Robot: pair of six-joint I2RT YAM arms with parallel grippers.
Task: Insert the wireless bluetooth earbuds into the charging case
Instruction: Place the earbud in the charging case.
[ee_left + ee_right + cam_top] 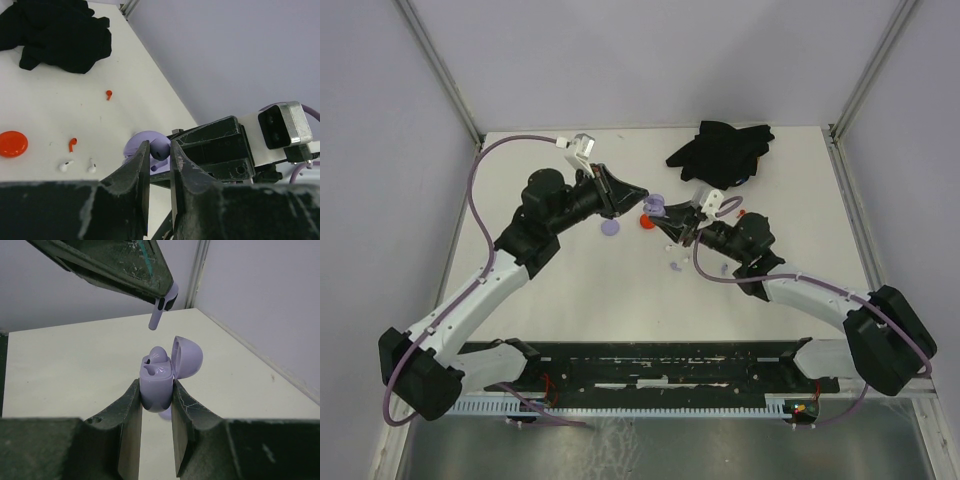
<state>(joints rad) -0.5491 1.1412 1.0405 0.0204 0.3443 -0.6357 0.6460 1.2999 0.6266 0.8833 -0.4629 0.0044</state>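
Observation:
My left gripper [159, 146] is shut on a lavender earbud [161, 151]. In the right wrist view that earbud [161, 310] hangs stem down just above the case. My right gripper [156, 391] is shut on the lavender charging case [157, 376], upright with its lid open. One lavender earbud [159, 354] sits in the case. In the top view the left gripper [642, 193] and right gripper [672, 224] meet at the case [657, 207]. Two red earbuds [108, 94] [72, 144] and two white earbuds [65, 165] [92, 165] lie loose on the table.
A black cloth [720, 150] lies at the back right. A lavender disc [610, 227] and a red disc [646, 220] lie near the grippers. The red disc also shows in the left wrist view [12, 143]. Walls close the table's back corner.

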